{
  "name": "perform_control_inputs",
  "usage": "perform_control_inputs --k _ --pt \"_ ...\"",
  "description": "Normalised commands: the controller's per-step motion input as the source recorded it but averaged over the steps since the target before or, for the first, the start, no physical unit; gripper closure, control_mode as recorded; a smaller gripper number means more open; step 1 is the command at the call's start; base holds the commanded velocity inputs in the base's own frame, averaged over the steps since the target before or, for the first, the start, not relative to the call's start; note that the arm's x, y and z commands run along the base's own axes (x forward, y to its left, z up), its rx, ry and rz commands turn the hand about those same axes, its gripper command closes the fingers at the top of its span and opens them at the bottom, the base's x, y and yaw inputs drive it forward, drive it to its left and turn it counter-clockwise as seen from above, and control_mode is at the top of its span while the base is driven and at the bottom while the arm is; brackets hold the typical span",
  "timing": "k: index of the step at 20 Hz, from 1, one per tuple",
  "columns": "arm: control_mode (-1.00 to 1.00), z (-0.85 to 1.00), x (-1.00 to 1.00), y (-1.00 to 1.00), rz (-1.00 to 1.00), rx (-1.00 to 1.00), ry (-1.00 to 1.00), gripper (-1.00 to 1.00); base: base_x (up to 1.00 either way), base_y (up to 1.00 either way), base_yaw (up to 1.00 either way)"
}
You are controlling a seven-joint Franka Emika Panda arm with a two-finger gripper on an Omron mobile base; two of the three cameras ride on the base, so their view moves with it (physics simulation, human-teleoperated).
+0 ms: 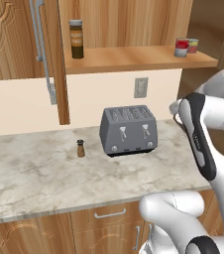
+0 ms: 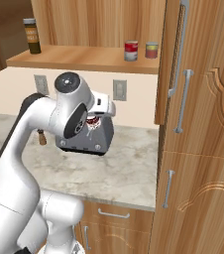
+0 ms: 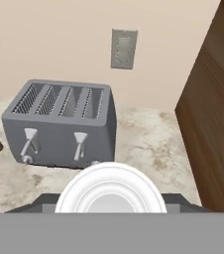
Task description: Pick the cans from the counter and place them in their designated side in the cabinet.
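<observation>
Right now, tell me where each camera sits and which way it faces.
Left base view: behind the arm, to its left, facing forward and down at toaster and counter; arm lower right.
Right base view: behind, to its right, same toaster; arm lower left.
Hand view: on the hand, looking over the held can at the toaster.
All share the toaster.
</observation>
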Motion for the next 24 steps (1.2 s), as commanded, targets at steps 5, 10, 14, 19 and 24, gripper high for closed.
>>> perform_control_inputs --k 5,10,14,19,24 --pt "-1.00 0.40 -0.27 0.08 0.00 0.00 -0.09 1.00 0.00 0.00 0.00" --pt "-1.00 0.40 -0.25 0.08 0.00 0.00 -0.09 1.00 0.00 0.00 0.00" --pt "-1.00 0.44 -0.17 0.10 0.00 -0.01 -0.08 1.00 0.00 0.00 0.00" --pt "-1.00 0.45 -0.17 0.06 0.00 -0.01 -0.08 1.00 0.00 0.00 0.00" --pt "-1.00 0.44 -0.18 0.03 0.00 -0.01 -0.08 1.00 0.00 0.00 0.00"
